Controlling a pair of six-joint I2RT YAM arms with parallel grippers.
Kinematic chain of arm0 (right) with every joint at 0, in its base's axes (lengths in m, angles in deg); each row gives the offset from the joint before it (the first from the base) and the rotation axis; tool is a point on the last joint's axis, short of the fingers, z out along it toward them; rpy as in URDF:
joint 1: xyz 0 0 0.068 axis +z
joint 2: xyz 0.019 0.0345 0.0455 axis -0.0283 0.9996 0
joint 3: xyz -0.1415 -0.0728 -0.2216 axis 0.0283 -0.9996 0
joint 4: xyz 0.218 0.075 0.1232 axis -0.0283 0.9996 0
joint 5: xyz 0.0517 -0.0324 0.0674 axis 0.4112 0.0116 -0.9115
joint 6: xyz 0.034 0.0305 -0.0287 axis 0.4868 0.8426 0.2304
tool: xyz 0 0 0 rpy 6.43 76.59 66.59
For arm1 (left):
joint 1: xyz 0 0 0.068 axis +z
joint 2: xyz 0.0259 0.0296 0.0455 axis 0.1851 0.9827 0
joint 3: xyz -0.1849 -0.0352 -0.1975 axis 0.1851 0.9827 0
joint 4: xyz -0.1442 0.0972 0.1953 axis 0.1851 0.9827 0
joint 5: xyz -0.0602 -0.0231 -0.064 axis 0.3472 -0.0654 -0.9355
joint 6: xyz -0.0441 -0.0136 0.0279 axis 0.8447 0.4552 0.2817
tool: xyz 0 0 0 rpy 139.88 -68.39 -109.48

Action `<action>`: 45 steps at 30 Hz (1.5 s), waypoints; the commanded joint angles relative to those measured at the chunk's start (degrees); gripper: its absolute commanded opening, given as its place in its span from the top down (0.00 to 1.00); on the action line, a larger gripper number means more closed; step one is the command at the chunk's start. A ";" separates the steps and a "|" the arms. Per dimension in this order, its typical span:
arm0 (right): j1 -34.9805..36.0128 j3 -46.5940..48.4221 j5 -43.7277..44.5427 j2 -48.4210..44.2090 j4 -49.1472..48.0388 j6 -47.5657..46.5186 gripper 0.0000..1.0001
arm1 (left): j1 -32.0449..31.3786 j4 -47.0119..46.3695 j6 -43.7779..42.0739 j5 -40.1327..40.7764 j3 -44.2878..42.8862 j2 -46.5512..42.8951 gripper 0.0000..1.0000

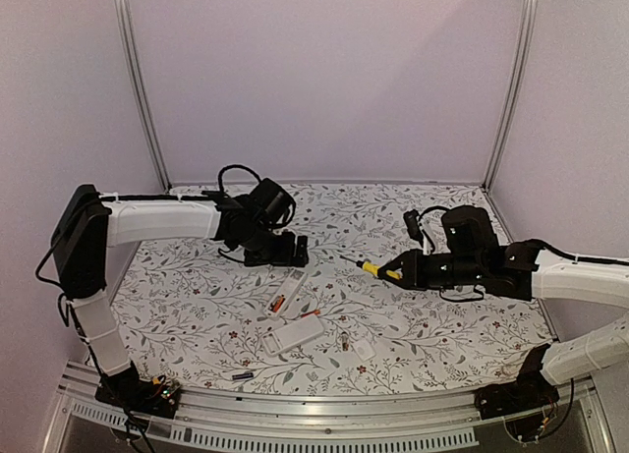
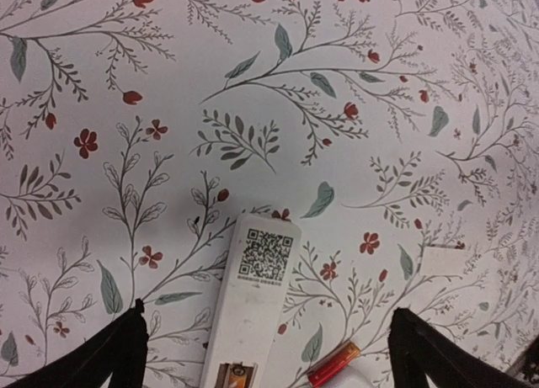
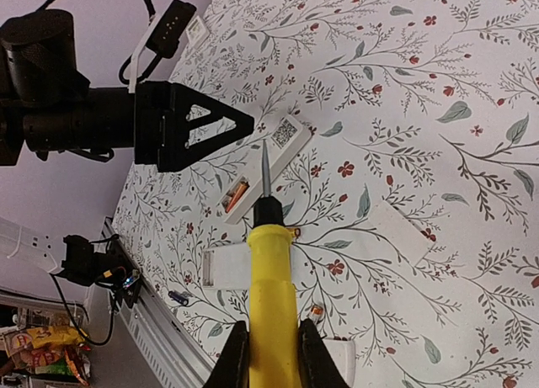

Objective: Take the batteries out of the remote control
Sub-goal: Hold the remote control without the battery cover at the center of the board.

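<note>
Toward the left of the flowered table [image 1: 197,306], near its front edge, a dark battery [image 1: 243,375] lies alone, well apart from the other pieces. Further back, the left end effector [image 1: 280,247] hangs over the far end of a white remote [image 1: 294,284]. Its fingers [image 2: 109,354] are spread wide and grip nothing. In the left wrist view, the end of the remote printed with a square code lies below and between them. The remote lies back side up with its compartment uncovered, and an orange battery [image 1: 278,303] sits inside it at the end nearer the front edge. Just to the right of that end, a loose red-orange battery [image 2: 334,375] lies on the table, close beside the remote. It sits at the far edge of a second white remote [image 1: 293,333], which lies flat in front of the first. A flat white cover plate [image 3: 396,232] rests on the table to the right of the first remote, and a small white piece [image 1: 362,350] lies right of the second one. At the right, the right end effector [image 1: 401,271] is clamped on the yellow handle of a screwdriver [image 1: 373,267]. The dark shaft points left toward the first remote, and in the top view its tip is held clear of it.
</note>
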 commanded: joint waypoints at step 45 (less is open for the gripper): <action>1.08 -2.30 -1.15 1.80 -3.58 2.58 1.00 | -3.54 -21.64 1.69 7.23 11.03 -6.05 0.75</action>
